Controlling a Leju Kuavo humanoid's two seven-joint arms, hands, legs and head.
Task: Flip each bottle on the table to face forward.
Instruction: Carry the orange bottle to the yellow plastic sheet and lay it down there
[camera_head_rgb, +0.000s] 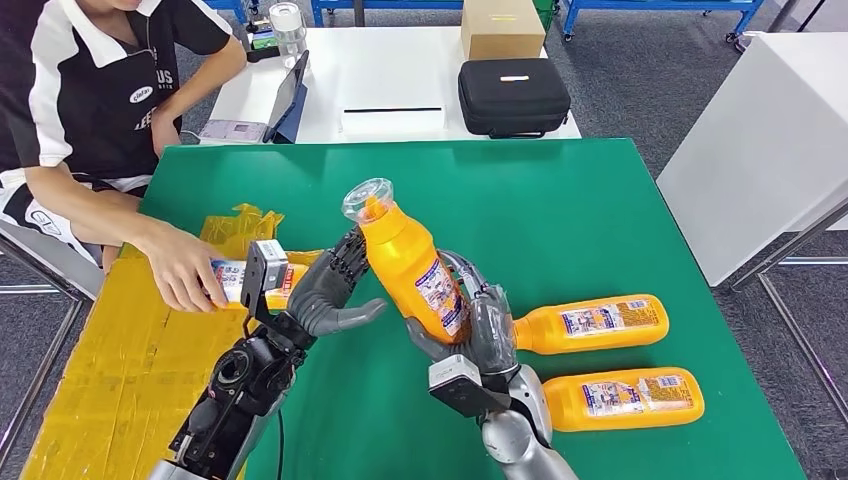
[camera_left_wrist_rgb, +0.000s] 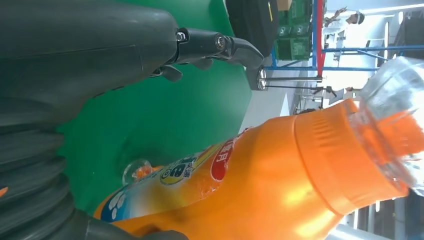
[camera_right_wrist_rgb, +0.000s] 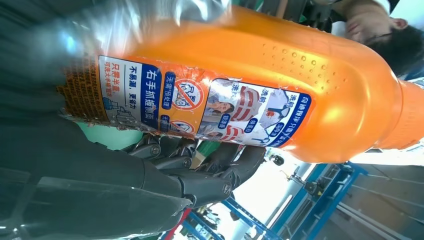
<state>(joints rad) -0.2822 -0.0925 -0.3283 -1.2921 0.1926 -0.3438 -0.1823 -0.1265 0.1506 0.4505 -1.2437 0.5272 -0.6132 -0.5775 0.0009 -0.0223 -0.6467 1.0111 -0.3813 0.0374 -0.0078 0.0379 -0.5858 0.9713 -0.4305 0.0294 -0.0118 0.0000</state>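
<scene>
Held bottle: we see one orange bottle (camera_head_rgb: 410, 265) lifted above the middle of the green counter (camera_head_rgb: 600, 200), tilted, its clear cap (camera_head_rgb: 367, 197) up and toward the far left. Its printed label faces the right wrist camera.

Why it is held so: we judge that the bottle is in the air so that it can be turned around its long axis, which is hard to do while it lies flat on the counter.

Right hand: the right hand (camera_head_rgb: 478, 335) grips the lower body of the bottle from the near right side. Its fingers (camera_right_wrist_rgb: 220, 175) wrap around the bottle at the label.

Left hand: the left hand (camera_head_rgb: 335, 290) is just beside the bottle on the left, with the fingers (camera_head_rgb: 345, 262) spread wide and the thumb pointing to the bottle. We cannot tell if it touches the bottle; it holds nothing. We think it is there to support or to receive the bottle during the turn.

Arms: both arms come from the near edge and bend inward, so that the hands meet around the bottle.

Other bottles: two bottles lie on their sides at the right, one (camera_head_rgb: 590, 325) just beside the right hand and one (camera_head_rgb: 625, 397) nearer to us, caps to the left, labels up.

Person: a person's hand (camera_head_rgb: 185, 265) at the left rests on a bottle (camera_head_rgb: 250, 280) near the yellow sheet (camera_head_rgb: 110, 350).

Stage: we judge the turning of this bottle is in progress and not yet finished.
</scene>
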